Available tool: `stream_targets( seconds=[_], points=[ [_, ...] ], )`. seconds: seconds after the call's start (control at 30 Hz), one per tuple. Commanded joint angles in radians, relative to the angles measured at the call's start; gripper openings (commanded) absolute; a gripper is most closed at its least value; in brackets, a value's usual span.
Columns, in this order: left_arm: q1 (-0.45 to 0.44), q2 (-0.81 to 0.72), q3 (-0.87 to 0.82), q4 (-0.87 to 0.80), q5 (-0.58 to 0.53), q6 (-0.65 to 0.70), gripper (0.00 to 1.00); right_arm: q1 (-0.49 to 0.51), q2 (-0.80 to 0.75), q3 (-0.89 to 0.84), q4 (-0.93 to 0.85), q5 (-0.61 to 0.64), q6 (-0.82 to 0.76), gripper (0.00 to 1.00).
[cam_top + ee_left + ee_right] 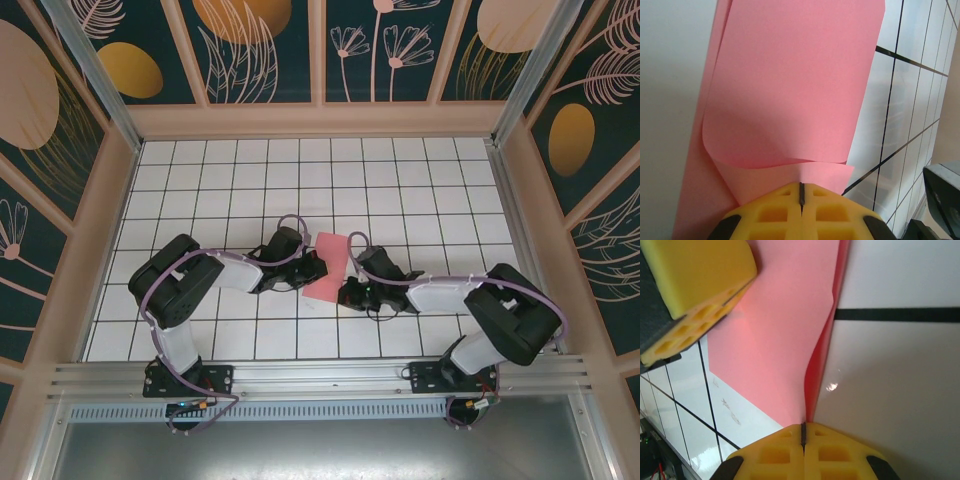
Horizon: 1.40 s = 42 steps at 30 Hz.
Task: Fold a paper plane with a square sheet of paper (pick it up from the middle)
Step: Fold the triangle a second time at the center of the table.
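Note:
The square sheet of paper [328, 262] is pink-red and lies doubled over on the white grid table between both arms. In the left wrist view its upper layer [790, 90] curls loosely over the lower one. My left gripper [801, 189] is shut, its yellow tips over the sheet's lower layer seen face-on; nothing shows in its seam. In the top view it [316, 272] meets the sheet's left edge. My right gripper [803, 426] is shut on the sheet [775, 330], whose raised edge runs straight into the seam. From above, the right gripper [347, 290] is at the sheet's near right corner.
The left gripper's yellow fingers [695, 285] hang over the far side of the sheet in the right wrist view. Part of the dark right arm [942, 200] shows at the lower right of the left wrist view. Wooden walls [320, 122] enclose the tiled table [300, 180].

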Motion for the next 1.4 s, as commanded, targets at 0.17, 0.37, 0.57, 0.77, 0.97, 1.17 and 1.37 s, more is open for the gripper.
stream_targets(
  seconds=[0.17, 0.37, 0.57, 0.77, 0.97, 1.17, 1.37],
  points=[
    [-0.003, 0.027, -0.024, -0.094, -0.041, 0.023, 0.00, 0.005, -0.109, 0.067, -0.132, 0.044, -0.010, 0.01],
    [-0.004, 0.027, -0.024, -0.093, -0.036, 0.025, 0.00, 0.005, -0.016, 0.137, -0.033, 0.001, 0.019, 0.00],
    [-0.004, 0.028, -0.024, -0.090, -0.035, 0.023, 0.00, 0.009, 0.121, 0.148, -0.047, 0.002, 0.030, 0.00],
    [-0.003, 0.030, -0.027, -0.095, -0.048, 0.020, 0.00, 0.019, 0.124, 0.036, -0.011, -0.046, 0.086, 0.00],
    [-0.004, 0.033, -0.032, -0.094, -0.055, 0.012, 0.00, 0.023, 0.025, 0.023, -0.073, -0.023, 0.076, 0.00],
    [-0.003, 0.030, -0.031, -0.091, -0.056, 0.009, 0.00, 0.025, -0.022, -0.032, -0.135, -0.018, 0.063, 0.01],
    [-0.003, 0.029, -0.029, -0.081, -0.040, 0.014, 0.00, 0.012, -0.122, 0.030, -0.143, 0.017, 0.053, 0.01]
  ],
)
